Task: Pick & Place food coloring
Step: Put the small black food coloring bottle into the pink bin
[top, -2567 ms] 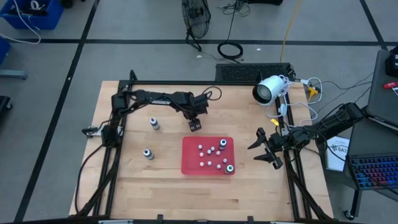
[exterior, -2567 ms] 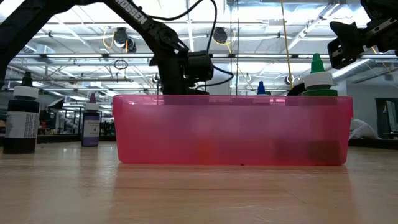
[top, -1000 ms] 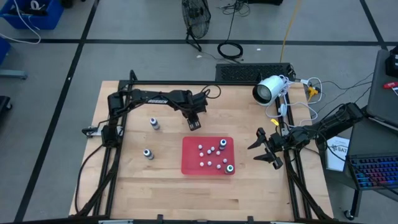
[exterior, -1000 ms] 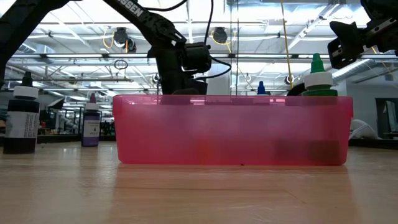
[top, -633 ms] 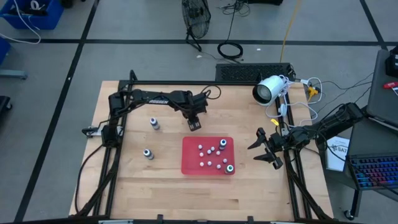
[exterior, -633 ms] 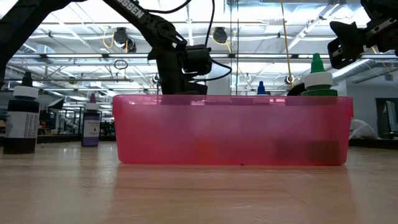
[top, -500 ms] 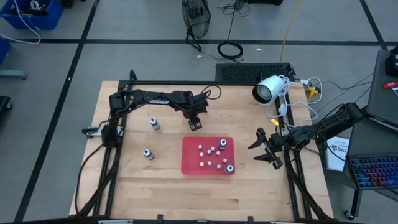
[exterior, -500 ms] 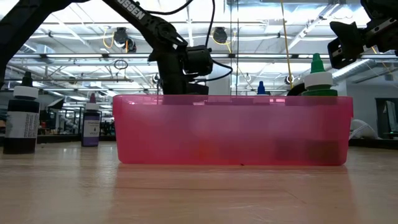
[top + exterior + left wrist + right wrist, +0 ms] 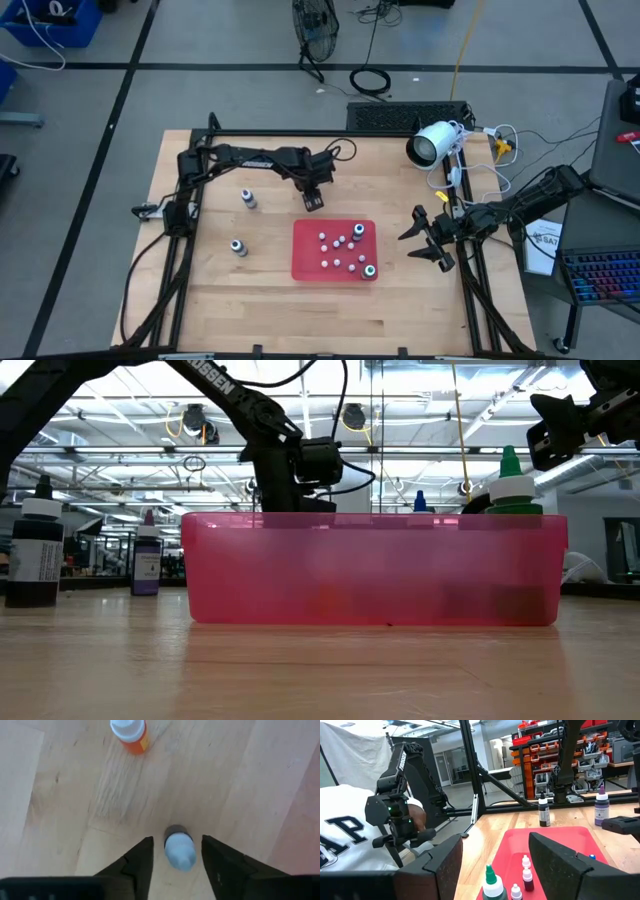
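Left gripper (image 9: 176, 854) straddles a blue-tipped bottle (image 9: 179, 851) (hidden overhead), fingers apart.

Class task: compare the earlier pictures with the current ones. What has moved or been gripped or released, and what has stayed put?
The left gripper wavered slightly behind the red tray, ending about where it began; nothing was gripped or released. The right gripper, the two bottles left on the table and those in the tray stayed put.
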Motion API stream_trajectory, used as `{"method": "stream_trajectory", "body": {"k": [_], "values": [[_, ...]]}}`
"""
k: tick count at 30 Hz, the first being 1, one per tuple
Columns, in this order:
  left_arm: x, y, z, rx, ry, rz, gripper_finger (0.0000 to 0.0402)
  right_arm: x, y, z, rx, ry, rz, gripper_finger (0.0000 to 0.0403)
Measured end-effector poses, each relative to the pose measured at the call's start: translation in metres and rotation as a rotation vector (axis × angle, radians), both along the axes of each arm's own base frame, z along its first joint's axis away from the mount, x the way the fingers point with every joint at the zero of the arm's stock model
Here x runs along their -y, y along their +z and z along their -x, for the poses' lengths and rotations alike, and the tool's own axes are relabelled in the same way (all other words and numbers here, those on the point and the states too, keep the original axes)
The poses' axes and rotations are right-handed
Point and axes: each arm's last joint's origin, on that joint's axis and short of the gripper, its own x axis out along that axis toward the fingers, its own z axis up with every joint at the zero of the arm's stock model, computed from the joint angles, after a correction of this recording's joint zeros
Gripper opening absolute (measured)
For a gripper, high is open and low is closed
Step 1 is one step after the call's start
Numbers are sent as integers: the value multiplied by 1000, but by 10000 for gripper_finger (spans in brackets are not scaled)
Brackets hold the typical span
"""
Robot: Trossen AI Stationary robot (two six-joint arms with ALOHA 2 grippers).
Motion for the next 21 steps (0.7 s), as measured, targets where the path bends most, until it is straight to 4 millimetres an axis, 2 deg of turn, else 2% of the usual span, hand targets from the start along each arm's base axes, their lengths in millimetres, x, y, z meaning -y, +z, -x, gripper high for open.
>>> {"method": "stream_trajectory", "body": {"k": [9, 17, 21], "values": [[-3, -6, -1, -4, -16, -1, 68, 0, 0, 0, 0, 0, 0, 216], [-1, -6, 0, -16, -28, 1, 67, 0, 0, 0, 0, 0, 0, 217], [10, 4, 3, -44, -47, -6, 67, 0, 0, 0, 0, -1, 0, 215]]}}
